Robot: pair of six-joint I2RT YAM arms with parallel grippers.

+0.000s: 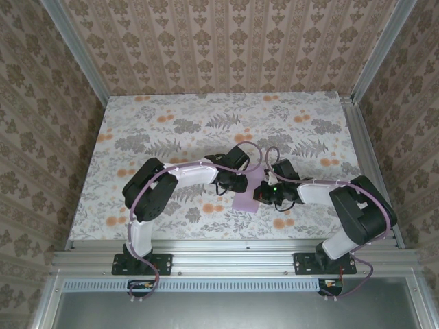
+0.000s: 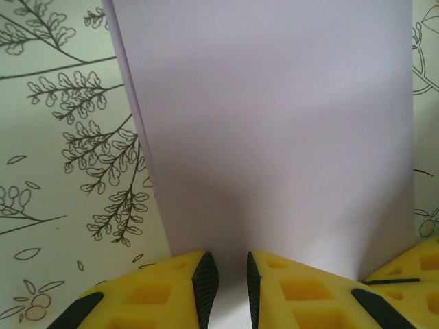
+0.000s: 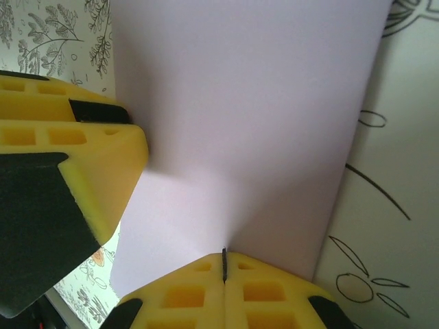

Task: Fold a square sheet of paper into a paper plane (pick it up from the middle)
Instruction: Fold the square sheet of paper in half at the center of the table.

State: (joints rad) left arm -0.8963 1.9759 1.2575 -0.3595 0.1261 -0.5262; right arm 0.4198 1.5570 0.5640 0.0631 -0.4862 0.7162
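Seemingly pinching the square sheet of paper (image 3: 247,123) in the right tool (image 3: 223,264), holding the barely parted left tool (image 2: 230,288) at its edge, steadying for creasing.

top view: lavender sheet (image 1: 245,201) mostly covered by both wrists, outline unclear | left wrist cam: sheet's far end cut by top edge, left pincer (image 2: 226,291) fingers cropped at bottom | right wrist cam: same crop, right pincer (image 3: 223,267) hides sheet's near edge

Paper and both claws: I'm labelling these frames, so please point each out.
paper (image 2: 274,123): left wrist view, flat middle of the sheet.
left claw (image 2: 228,277): left wrist view, gap between its fingertips.
right claw (image 3: 224,264): right wrist view, seam between its shut fingertips.
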